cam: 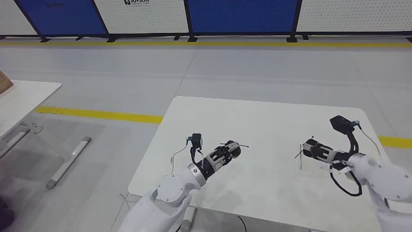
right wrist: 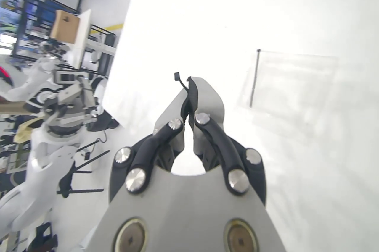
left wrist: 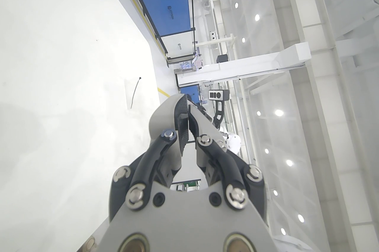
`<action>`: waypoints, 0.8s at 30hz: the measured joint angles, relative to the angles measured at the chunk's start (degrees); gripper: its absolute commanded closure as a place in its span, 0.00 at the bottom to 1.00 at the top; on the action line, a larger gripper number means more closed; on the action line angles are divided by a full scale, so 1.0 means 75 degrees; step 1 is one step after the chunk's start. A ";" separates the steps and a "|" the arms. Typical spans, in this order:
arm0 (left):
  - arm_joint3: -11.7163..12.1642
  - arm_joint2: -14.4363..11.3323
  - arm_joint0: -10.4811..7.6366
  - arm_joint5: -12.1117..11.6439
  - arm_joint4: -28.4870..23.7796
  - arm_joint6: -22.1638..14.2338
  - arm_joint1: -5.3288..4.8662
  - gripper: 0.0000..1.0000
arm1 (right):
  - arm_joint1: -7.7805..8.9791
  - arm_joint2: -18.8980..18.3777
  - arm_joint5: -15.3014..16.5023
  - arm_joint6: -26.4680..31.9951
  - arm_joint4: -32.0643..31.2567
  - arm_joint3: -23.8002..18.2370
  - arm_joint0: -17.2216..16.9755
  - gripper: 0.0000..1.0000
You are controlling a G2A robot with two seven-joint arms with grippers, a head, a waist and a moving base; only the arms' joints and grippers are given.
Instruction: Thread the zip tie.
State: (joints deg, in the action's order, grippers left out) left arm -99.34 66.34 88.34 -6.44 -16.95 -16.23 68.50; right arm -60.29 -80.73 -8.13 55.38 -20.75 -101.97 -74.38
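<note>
The white desk [cam: 270, 122] stands in a hall of blue and white panels, with a loose tie [left wrist: 135, 92] lying at the edge of a clear sheet [right wrist: 296, 84]. Our right gripper [right wrist: 188, 84] has its fingers clenched on the zip tie [right wrist: 177, 76], head poking past the tips; our left gripper [left wrist: 187, 105] is pressed shut too — on another tie. We judge threading calls for bringing both tips close and holding the head steady — tail fed squarely into its slot.
</note>
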 measured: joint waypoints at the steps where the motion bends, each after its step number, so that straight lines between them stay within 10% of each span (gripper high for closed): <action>1: 0.0000 0.0000 0.0000 0.0000 0.0000 0.0000 0.0000 1.00 | -0.0012 0.0030 0.0030 -0.0179 0.0071 -0.0084 -0.0066 1.00; 24: 0.0000 0.0000 0.0000 0.0000 0.0000 0.0000 0.0000 1.00 | -0.0126 0.0849 0.0693 -0.0765 0.0769 -0.0345 -0.0271 1.00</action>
State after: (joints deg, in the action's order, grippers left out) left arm -99.34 66.34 88.34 -6.44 -16.95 -16.23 68.50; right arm -61.24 -74.36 -2.93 49.64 -14.98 -104.56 -76.42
